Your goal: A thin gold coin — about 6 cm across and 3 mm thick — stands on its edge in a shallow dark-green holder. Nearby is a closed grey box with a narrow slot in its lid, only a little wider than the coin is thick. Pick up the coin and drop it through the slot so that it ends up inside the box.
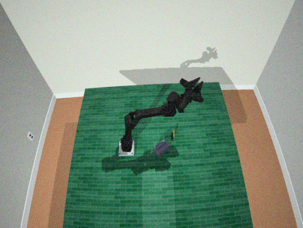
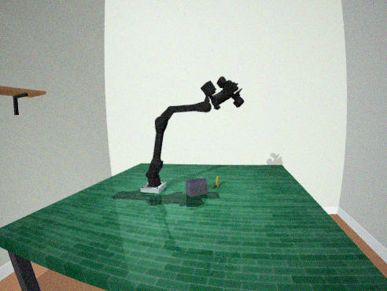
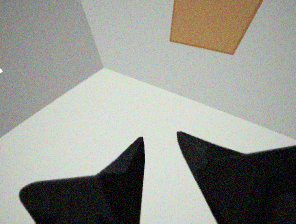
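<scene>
The gold coin (image 1: 173,134) (image 2: 217,181) stands on edge in its small dark holder (image 2: 215,187), seen nearly edge-on in the top and exterior views. The closed grey box (image 1: 161,148) (image 2: 196,188) stands close by, between the coin and the arm's base side; its slot shows as a faint dark line along the lid in the top view. My gripper (image 1: 201,80) (image 2: 240,86) (image 3: 160,138) is partly open and empty, high above the table, beyond the coin and pointing away from it. The wrist view shows neither coin nor box.
The arm's pale base plate (image 1: 130,153) (image 2: 147,190) is left of the box on the green table (image 1: 154,200) (image 2: 236,236). The arm's shadow falls around the box. A wooden wall shelf (image 2: 23,91) is at the far left. Walls fill most of the wrist view.
</scene>
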Available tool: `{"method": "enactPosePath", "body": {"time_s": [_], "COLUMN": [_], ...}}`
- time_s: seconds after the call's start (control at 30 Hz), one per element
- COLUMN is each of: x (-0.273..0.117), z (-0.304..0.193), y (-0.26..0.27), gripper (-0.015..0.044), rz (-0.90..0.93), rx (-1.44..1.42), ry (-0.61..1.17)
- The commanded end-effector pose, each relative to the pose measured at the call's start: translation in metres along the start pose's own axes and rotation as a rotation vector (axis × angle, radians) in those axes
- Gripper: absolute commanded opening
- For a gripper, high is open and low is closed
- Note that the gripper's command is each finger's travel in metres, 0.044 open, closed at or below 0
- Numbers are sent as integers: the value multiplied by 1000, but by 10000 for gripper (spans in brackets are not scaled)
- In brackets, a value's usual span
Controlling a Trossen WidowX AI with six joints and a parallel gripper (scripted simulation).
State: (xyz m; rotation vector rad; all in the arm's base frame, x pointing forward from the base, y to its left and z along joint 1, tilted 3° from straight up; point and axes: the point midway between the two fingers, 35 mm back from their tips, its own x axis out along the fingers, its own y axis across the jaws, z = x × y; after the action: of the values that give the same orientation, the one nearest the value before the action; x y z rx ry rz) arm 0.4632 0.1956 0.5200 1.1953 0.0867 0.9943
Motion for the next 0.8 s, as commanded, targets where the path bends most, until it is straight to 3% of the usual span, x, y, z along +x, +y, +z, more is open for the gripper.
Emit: {"method": "enactPosePath", "body": {"time_s": [0.0,0.37,0.57,0.77], "x": [2,-40,-85,-141], "z": [-20,-77,-115,-151], "y": [-76,-188,-232,-258], "gripper": [161,161,161,161], "rz": [-261,-684,-822,-841], "rx": [-187,-604,-819,-996], "ry": [46,410,765,1217]}}
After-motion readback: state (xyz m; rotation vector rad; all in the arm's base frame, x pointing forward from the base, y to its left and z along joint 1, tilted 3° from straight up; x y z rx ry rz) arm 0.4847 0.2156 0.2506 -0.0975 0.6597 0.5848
